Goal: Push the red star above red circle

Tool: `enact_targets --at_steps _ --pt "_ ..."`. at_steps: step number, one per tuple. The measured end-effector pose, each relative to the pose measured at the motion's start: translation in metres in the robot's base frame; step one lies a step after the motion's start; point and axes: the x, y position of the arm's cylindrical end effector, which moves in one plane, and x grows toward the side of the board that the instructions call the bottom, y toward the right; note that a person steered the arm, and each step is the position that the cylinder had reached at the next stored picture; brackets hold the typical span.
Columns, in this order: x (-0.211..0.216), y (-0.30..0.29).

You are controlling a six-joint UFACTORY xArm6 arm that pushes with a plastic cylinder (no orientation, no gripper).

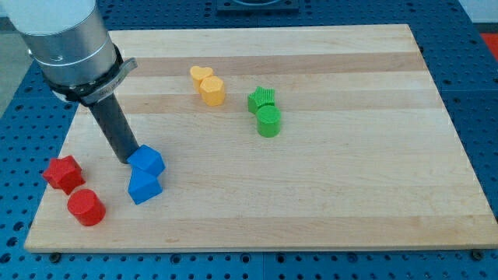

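Red star (63,173): sits at the tabletop's (350,202) lower left, up-left of the red circle (85,207), nearly touching it.
Tip (129,160): you're parked right of the star, against the upper blue block (146,161).
Gripper: none on this rig, just a bare rod, so no open or shut to call.
Step in hand: swing round to the star's left side and nudge it right, gently.
Watch: keep clear of the circle and both blue blocks (145,187).

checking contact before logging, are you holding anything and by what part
Nothing is held: I only push. My tip sits at the left edge of the upper blue block.
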Motion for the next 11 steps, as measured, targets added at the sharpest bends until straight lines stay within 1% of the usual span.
enact_targets --at_steps 1,2,4,5,6,8,9,11 --pt "-0.013 -0.002" --pt "-0.034 -0.022" --pt "-0.054 -0.07" --pt "-0.056 -0.095" --pt "-0.041 -0.113" --pt "-0.034 -0.113" --pt "-0.013 -0.113" --pt "0.051 -0.113"
